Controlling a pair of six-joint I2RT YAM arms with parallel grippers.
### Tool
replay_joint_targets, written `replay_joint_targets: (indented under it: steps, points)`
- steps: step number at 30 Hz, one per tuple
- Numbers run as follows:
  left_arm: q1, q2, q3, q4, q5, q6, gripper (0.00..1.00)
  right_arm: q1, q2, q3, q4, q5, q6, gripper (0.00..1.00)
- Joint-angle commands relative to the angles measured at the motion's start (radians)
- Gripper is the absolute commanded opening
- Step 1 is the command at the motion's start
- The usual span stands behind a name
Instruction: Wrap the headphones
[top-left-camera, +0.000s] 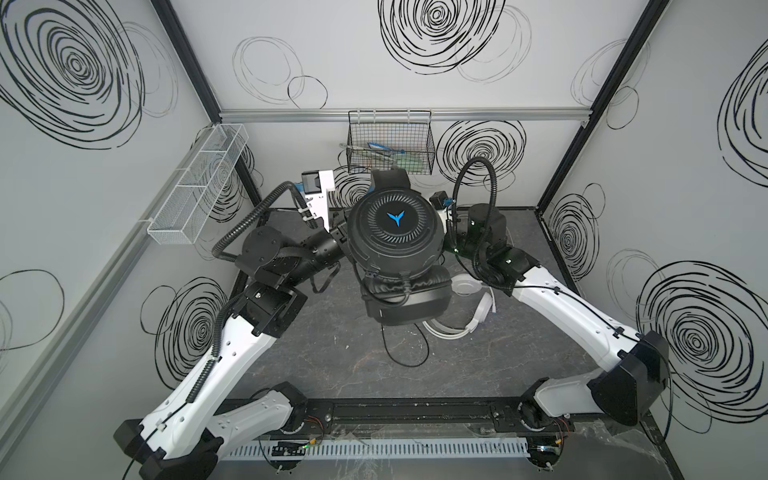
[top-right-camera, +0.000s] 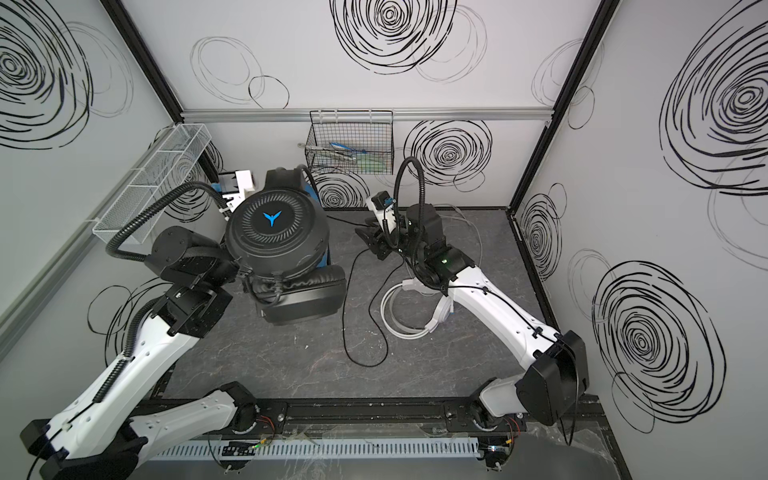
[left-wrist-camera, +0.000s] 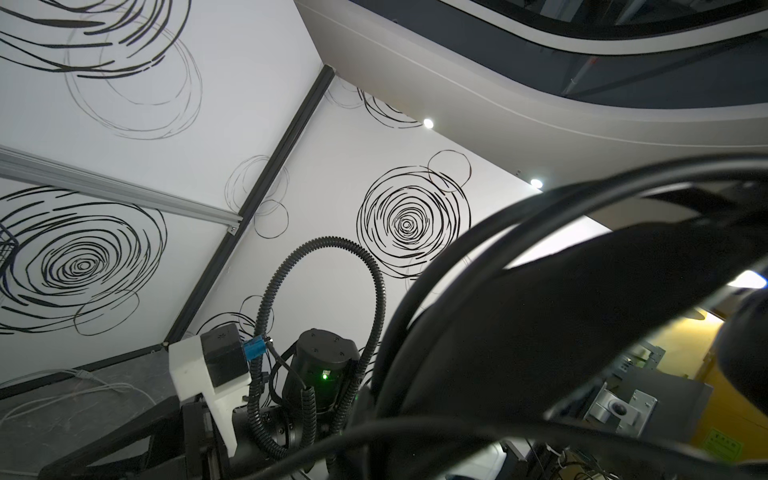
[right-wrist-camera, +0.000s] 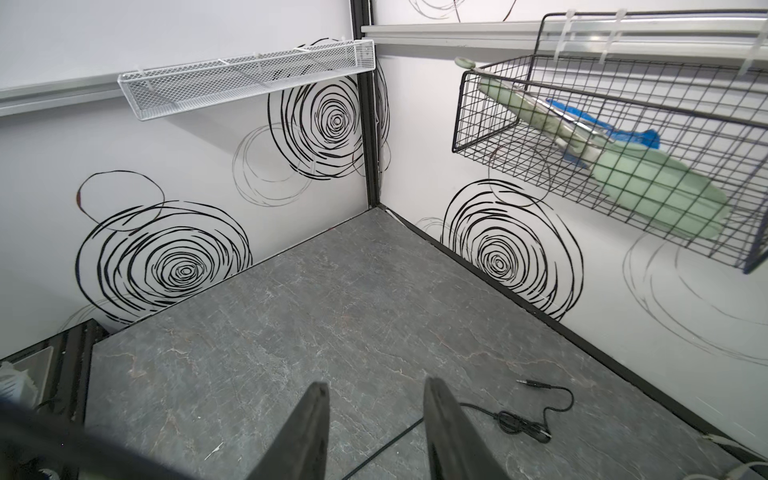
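Hanging well clear of the table, the black headset (top-right-camera: 276, 232) sits at the end of the left arm. The left claw is hidden behind the ear cup; it is clenched, and since the set floats in the air I take it to be gripping the set. I judge it is raised so the cord can be led round it freely.

The cup is a hard matt dome with a ring of fine ribs and a blue mark. Below it, the ear cushion (top-right-camera: 299, 282) is soft, wrinkled leatherette, with a few turns of thin black cable (top-right-camera: 344, 316) across it. The rest of the cable drops to the table and runs slack below the right claw (right-wrist-camera: 374, 388). That claw's two flat dark fingers stand apart with nothing between them, seemingly ready for the next length.

The plug end (right-wrist-camera: 525, 382) lies near its side on the grey, stone-veined table (right-wrist-camera: 332, 291). Behind that claw, beside its forearm, the white headset (top-right-camera: 440, 312) lies flat, smooth plastic, apparently unwrapped. Beyond the claw, a black wire basket (right-wrist-camera: 490, 124) and a white mesh tray (right-wrist-camera: 249, 83) hang on the walls.
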Motion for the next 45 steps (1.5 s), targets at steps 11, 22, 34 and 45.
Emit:
replay_joint_targets:
  steps: [11, 22, 34, 45]
  points:
    - [0.008, -0.008, 0.001, 0.084, -0.171, -0.052, 0.0, 0.01, -0.035, -0.055, 0.08, -0.113, 0.045, 0.41]
    - [0.017, 0.006, 0.034, 0.03, -0.278, -0.03, 0.0, 0.022, -0.035, -0.063, 0.067, -0.124, 0.046, 0.14]
    - [0.029, 0.046, 0.118, -0.233, -0.253, 0.002, 0.0, 0.003, -0.029, -0.06, 0.031, -0.039, 0.041, 0.01]
    - [0.119, 0.077, 0.123, -0.613, -0.186, -0.052, 0.0, -0.088, -0.066, -0.15, 0.047, 0.045, 0.094, 0.32]
